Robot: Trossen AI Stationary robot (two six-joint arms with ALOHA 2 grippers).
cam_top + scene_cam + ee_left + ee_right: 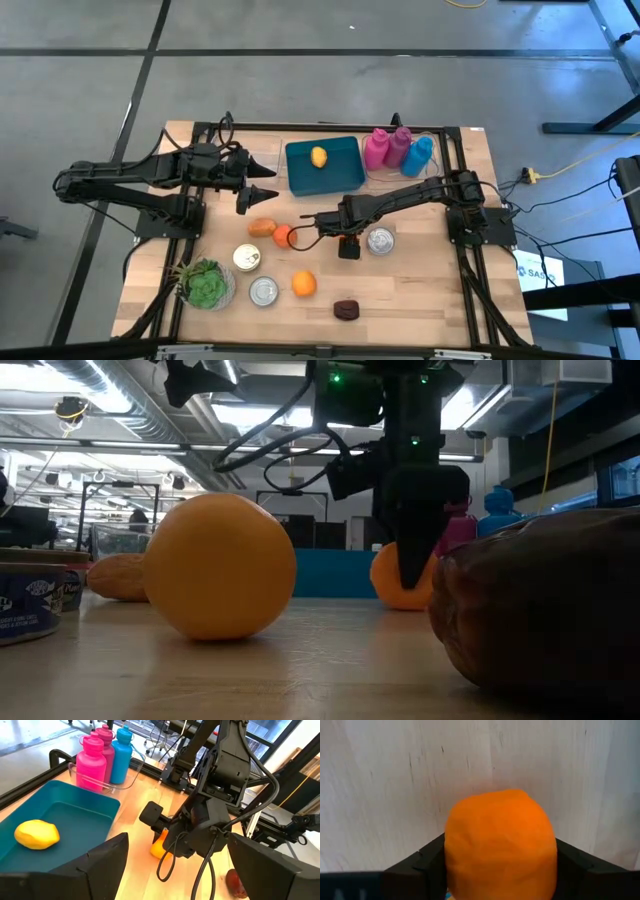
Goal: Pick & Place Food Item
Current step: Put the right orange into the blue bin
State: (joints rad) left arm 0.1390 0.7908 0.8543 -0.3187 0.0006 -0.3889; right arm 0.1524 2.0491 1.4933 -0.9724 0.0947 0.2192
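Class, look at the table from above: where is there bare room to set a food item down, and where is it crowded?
The teal tray is bare apart from a yellow item. Bare wood lies right of the brown item, below the silver can. It is crowded around the right gripper and its orange item, beside the cans and plant.

In the low view a blurred dark brown lump (545, 600) runs off the right edge, and a printed tin can (30, 595) is cut by the left edge; the small orange fruit (392, 582) sits half hidden behind the black arm
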